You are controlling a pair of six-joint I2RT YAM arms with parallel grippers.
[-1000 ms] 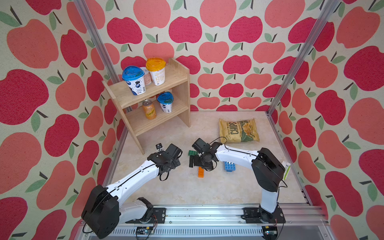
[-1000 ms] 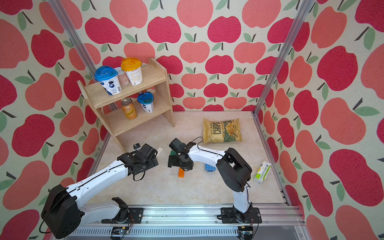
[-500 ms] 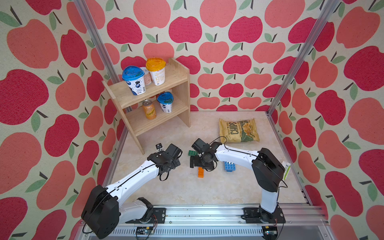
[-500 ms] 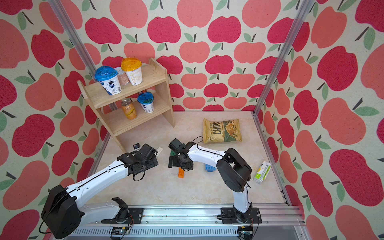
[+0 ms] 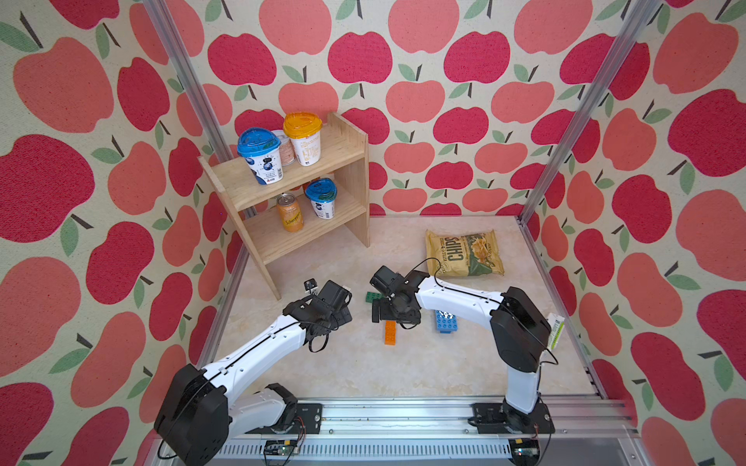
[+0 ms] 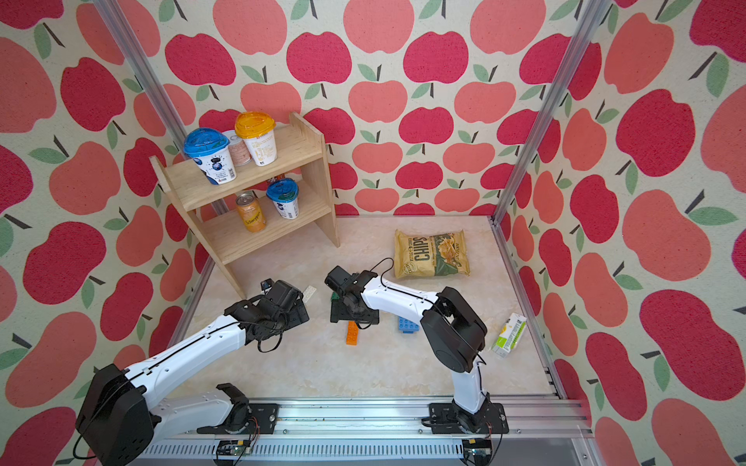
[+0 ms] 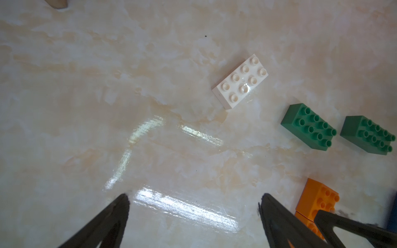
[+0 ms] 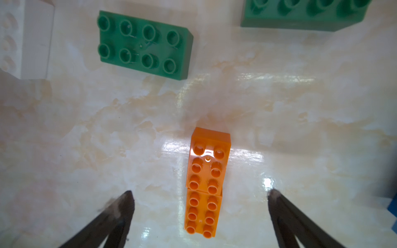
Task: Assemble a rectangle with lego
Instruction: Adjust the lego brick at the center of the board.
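Two orange lego bricks (image 8: 206, 182) lie end to end on the floor, also seen in both top views (image 5: 389, 333) (image 6: 351, 334). My right gripper (image 8: 200, 194) hangs open over them, a finger on each side and neither touching. Beyond it lie two green bricks (image 8: 144, 45) (image 8: 300, 12) and a white brick (image 8: 23, 40). A blue block of bricks (image 5: 446, 321) sits under the right forearm. My left gripper (image 7: 194, 199) is open over bare floor, left of the orange bricks (image 7: 318, 199), with the white brick (image 7: 240, 81) and green bricks (image 7: 309, 126) ahead.
A wooden shelf (image 5: 347, 161) with cups and a can stands at the back left. A chips bag (image 5: 464, 252) lies at the back right. A green-and-white carton (image 6: 508, 335) rests by the right wall. An aluminium rail (image 5: 403, 407) runs along the front.
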